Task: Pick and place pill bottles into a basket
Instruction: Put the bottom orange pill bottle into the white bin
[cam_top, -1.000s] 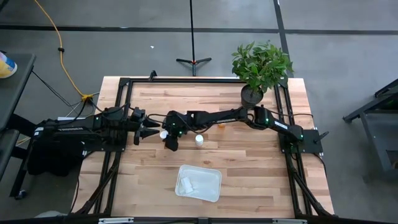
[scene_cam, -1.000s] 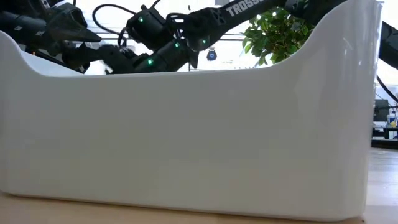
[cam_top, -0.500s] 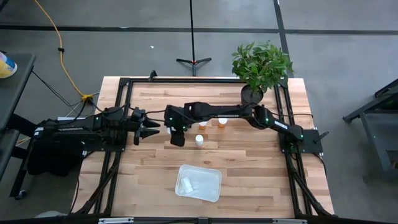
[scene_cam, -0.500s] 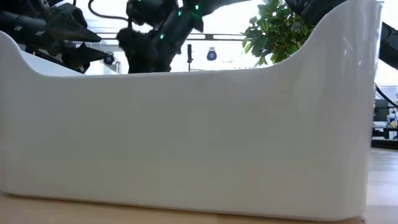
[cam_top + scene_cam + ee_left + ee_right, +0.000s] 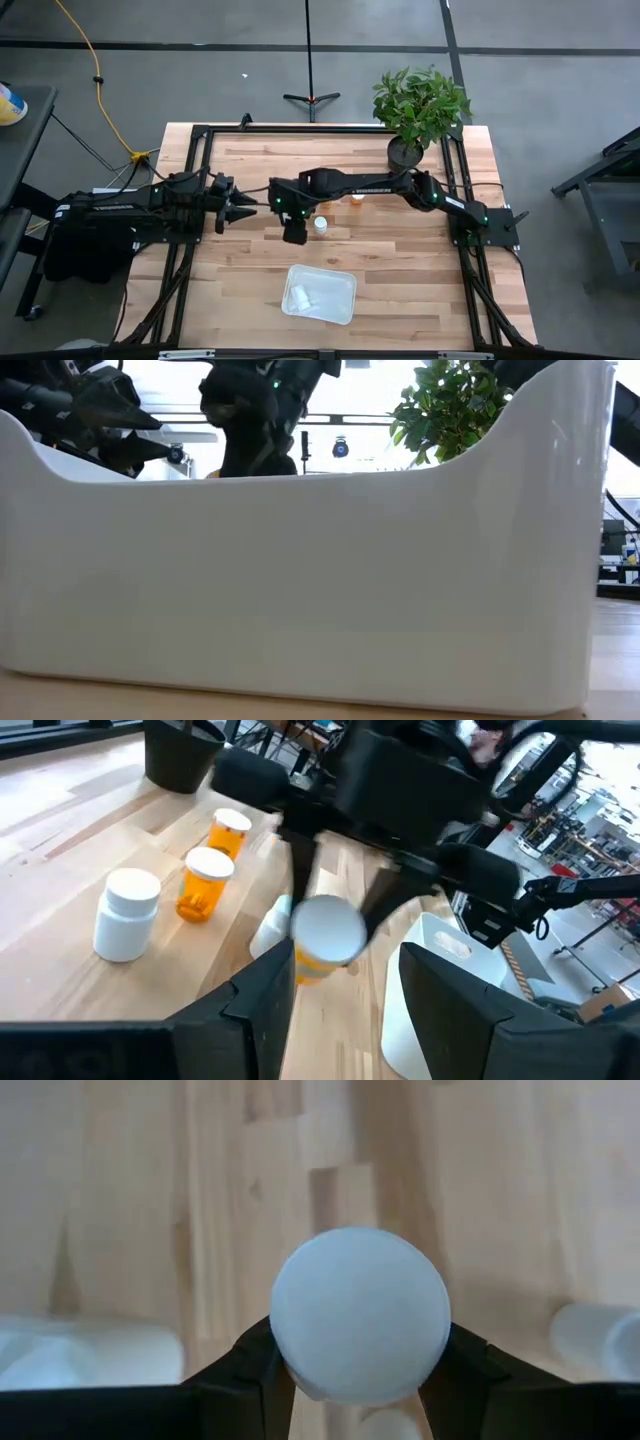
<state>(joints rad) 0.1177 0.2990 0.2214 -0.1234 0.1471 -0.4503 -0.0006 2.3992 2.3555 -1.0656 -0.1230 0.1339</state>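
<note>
Now, right pincer (image 5: 358, 1380) (bottle (image 5: 360, 1315) gripped).

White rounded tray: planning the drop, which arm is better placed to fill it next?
Right. The right gripper grips an orange white-capped pill bottle near the white rounded tray; the left gripper waits empty at the table's left.

The basket (image 5: 300, 580) wall hides the tabletop in the low view; held bottle (image 5: 322, 935) blurred.

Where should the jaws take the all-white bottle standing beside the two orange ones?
Grip the white bottle across its round body just under the cap, coming straight down from above: it stands upright, and the nearest orange bottle stands close beside it, so a side approach looks tight.
</note>
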